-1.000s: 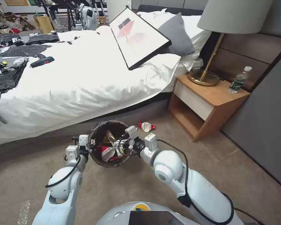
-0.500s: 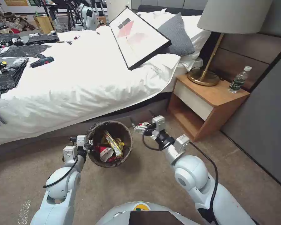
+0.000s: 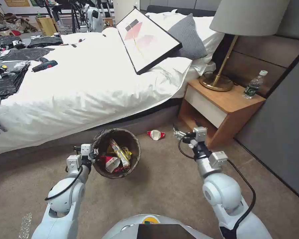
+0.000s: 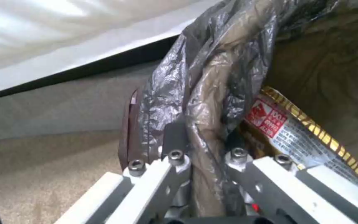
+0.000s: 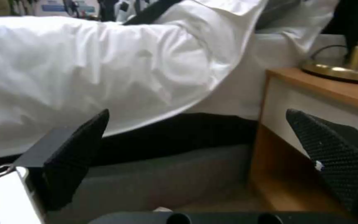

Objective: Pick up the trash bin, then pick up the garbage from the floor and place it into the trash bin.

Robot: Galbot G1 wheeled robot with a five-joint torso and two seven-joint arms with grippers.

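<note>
The trash bin point(image 3: 133, 150), lined with a dark crinkly bag, hangs just above the floor point(image 3: 162, 186) in front of the bed. My left gripper point(image 3: 92, 154) is shut on its rim; in the left wrist view the left gripper point(image 4: 204, 140) pinches the bag-covered rim point(image 4: 212, 77). Inside lie a yellow snack wrapper point(image 3: 120, 153) point(image 4: 311, 130) and a red-and-white cup point(image 3: 111, 162). A crushed red-and-white cup point(image 3: 156, 134) lies on the carpet by the bed base. My right gripper point(image 3: 176, 133) point(image 5: 204, 140) is open and holds nothing, hovering right of that cup, near the nightstand.
The bed point(image 3: 89, 86) with a white sheet runs across the back, a framed picture point(image 3: 146, 38) lying on it. A wooden nightstand point(image 3: 222, 109) point(image 5: 311, 93) at the right carries a lamp point(image 3: 219, 79) and a clear bottle point(image 3: 254, 85). A dark wall panel point(image 3: 282, 132) closes the right side.
My right arm has swung from over the bin to the right, past the crushed cup toward the nightstand. A yellow wrapper now lies in the bin. The left arm holds still.
</note>
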